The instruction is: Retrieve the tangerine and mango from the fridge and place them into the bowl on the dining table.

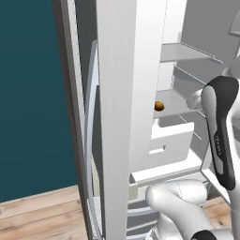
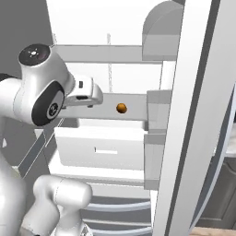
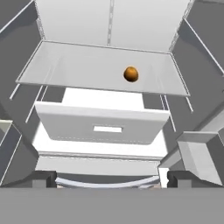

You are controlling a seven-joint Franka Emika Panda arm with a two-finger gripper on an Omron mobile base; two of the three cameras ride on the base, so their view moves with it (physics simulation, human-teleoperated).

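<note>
Fridge (image 3: 109, 26) open – tangerine (image 3: 131, 74) alone on glass shelf (image 3: 78, 70); pincer (image 3: 111, 179) spread wide, empty, well short of it

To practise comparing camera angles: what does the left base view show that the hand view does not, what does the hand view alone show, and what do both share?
Left base view alone: a teal wall, a strip of wooden plank floor, and the robot's white arm with dark joints.
Hand view alone: the tool's two dark fingertips standing wide apart.
Both: the small round dark-orange tangerine on a shelf in the open white-lined fridge, above a white drawer.
</note>
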